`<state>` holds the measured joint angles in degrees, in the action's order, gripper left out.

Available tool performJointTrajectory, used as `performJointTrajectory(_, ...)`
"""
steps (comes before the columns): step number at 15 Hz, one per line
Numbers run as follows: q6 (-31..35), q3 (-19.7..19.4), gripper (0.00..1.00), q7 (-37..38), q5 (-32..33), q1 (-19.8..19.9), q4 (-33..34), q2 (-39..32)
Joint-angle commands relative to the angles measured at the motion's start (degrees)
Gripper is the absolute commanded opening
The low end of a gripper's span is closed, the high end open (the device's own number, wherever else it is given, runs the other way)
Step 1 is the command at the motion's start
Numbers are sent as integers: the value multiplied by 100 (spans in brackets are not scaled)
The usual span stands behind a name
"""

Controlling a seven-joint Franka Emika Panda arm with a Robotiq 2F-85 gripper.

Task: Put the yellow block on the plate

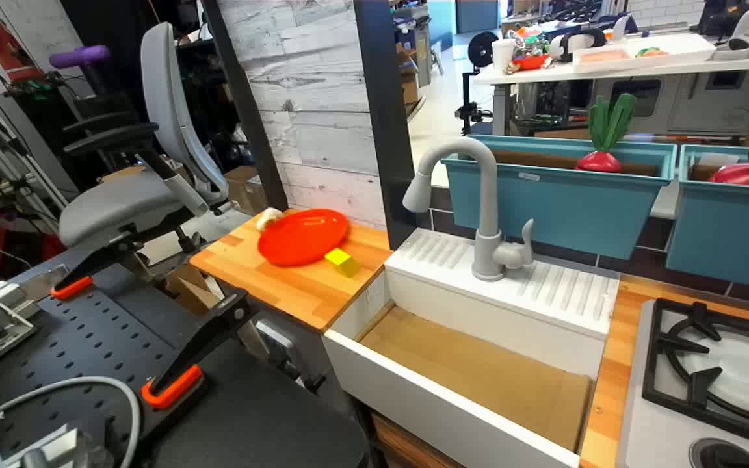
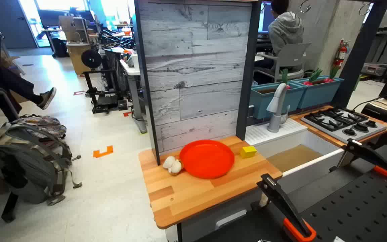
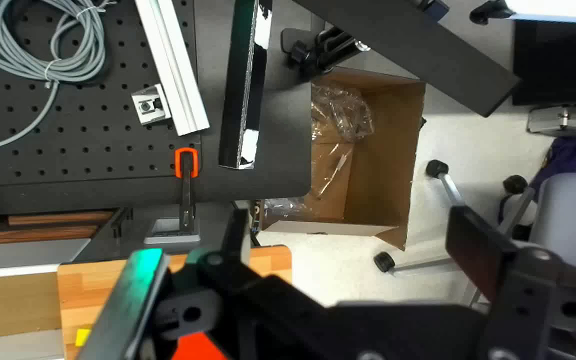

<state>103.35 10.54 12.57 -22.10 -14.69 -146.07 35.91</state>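
Step likely approach, pre-grasp: yellow block (image 2: 248, 152) sat on wood counter (image 2: 190, 196), just right of plate (image 2: 207, 159) in ext. view, not yet on it. Gripper (image 3: 352, 230) empty, jaws wide. Next move prob. called for reach over block, descent, pinch, then lift left.

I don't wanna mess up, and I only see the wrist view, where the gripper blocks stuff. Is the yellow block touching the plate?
Observer: No. In an exterior view, a strip of wooden counter shows between the yellow block and the plate.
Operator: Is anything else by the plate?
Observer: Yes, whitish mushroom-like things beside it, on the side away from the block.
Operator: Anything tall around there?
Observer: A grey faucet, at the back of the sink.
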Motion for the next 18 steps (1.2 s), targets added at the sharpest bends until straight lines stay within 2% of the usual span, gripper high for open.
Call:
performJointTrajectory(1,-31,85,100,-46,-45,106,11,9)
performJointTrajectory(5,90,46,100,-107,-38,141,-19,19)
performJointTrajectory(10,537,-339,100,-428,-33,576,59,-501)
performJointTrajectory(18,2524,-884,100,-965,-48,1135,-62,-2142)
